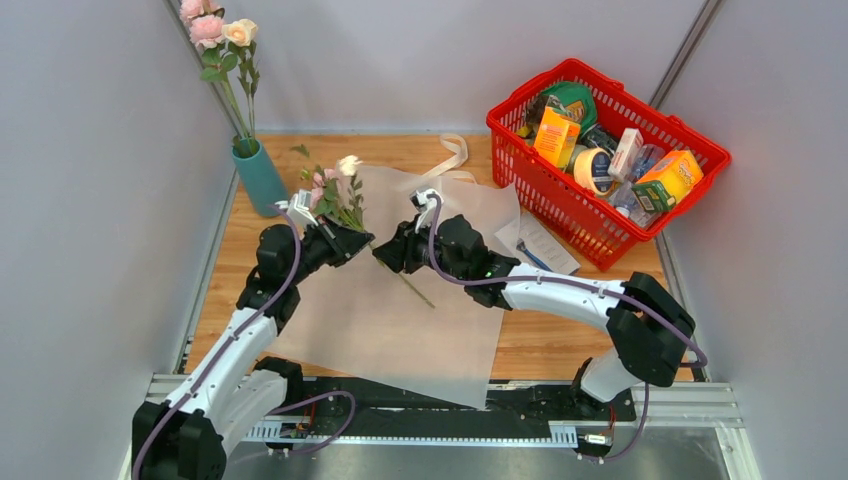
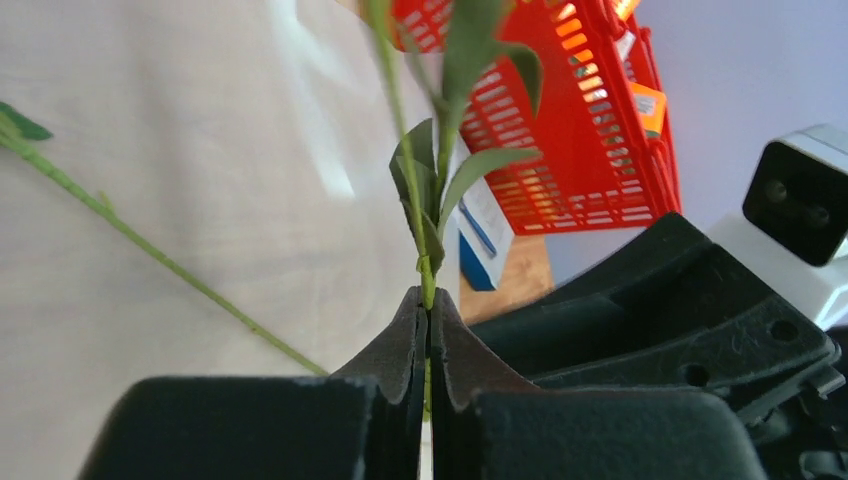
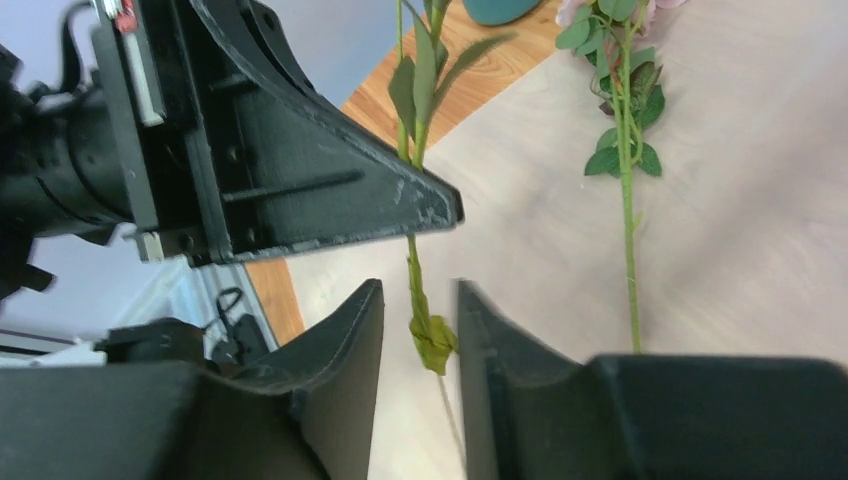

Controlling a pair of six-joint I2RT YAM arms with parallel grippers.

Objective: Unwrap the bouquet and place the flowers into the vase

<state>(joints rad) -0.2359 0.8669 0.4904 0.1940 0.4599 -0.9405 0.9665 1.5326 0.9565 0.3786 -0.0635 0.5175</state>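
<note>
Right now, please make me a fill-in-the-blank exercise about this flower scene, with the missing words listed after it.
1. The left gripper is ___ on a flower stem.
2. The right gripper has its jaws ___ around that same stem.
3. The teal vase stands near the table's far ___ corner.
4. The packaged goods sit in a ___ basket.
Missing words: shut, open, left, red.

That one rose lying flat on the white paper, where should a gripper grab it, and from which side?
Probably grip the rose at its bare mid-stem, below the leaves, coming straight down with the jaws across it. It lies flat on the paper, so only its top is open, and the stem is thin and straight there; leaves and bloom crowd the end toward the vase.
</note>
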